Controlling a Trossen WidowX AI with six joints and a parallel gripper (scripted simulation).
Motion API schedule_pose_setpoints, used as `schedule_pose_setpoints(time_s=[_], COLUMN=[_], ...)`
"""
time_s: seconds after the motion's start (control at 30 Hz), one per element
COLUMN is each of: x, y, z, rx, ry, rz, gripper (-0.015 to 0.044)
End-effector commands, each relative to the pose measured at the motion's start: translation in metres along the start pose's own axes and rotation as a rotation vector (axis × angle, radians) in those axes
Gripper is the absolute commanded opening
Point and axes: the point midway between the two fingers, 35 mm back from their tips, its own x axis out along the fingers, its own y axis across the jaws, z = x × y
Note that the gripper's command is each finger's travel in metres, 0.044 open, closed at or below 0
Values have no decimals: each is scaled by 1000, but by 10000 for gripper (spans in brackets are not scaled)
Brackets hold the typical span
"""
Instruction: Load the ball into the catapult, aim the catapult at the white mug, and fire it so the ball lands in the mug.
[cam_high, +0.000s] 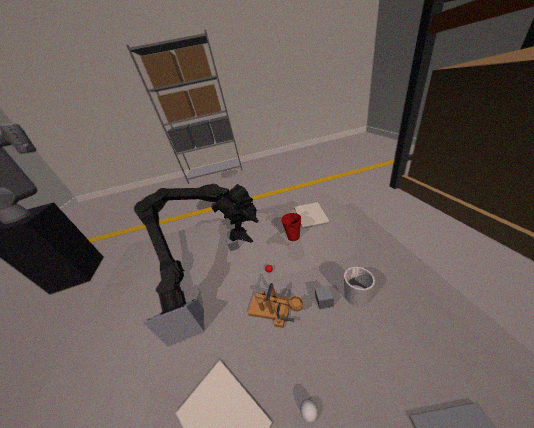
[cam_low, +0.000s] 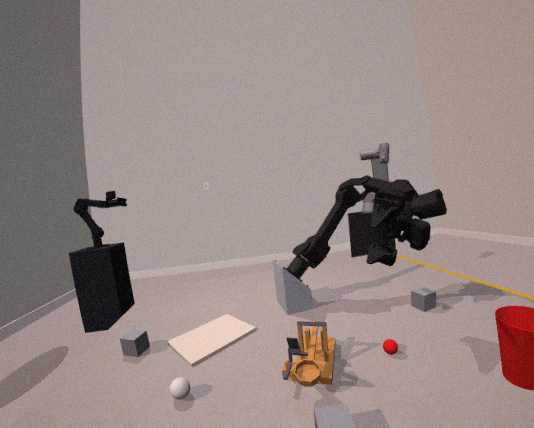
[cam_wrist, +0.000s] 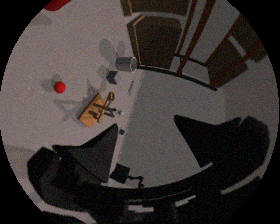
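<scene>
The red ball (cam_high: 269, 268) (cam_low: 390, 346) (cam_wrist: 60, 87) lies on the floor beside the catapult. The orange wooden catapult (cam_high: 257, 311) (cam_low: 329, 346) (cam_wrist: 89, 119) stands with its round cup empty, the cup end towards the white mug's side in the top view. The white mug (cam_high: 356, 296) stands upright beyond a grey block; it also shows in the wrist view (cam_wrist: 123, 64). It is not seen in the exterior view. My gripper (cam_high: 254, 231) (cam_low: 372, 243) (cam_wrist: 146, 122) is open and empty, raised above the floor, away from the ball and the catapult.
A grey block (cam_high: 324, 297) (cam_wrist: 113, 77) stands between catapult and mug. Another grey block (cam_high: 233, 245) (cam_low: 424, 299) lies near the arm. A red cup (cam_high: 292, 232) (cam_low: 517, 350) stands beyond the ball. A white ball (cam_high: 309, 410) (cam_low: 180, 388) and a pale board (cam_high: 220, 400) (cam_low: 212, 340) lie farther off.
</scene>
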Motion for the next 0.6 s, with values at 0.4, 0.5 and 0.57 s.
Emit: schedule_pose_setpoints(time_s=[0.4,0.5,0.57], x=[63,72,78], y=[30,36,40], z=[-26,-31,-35], rx=[179,224,255], ry=[147,173,190], rz=[346,411,457], gripper=[440,440,440])
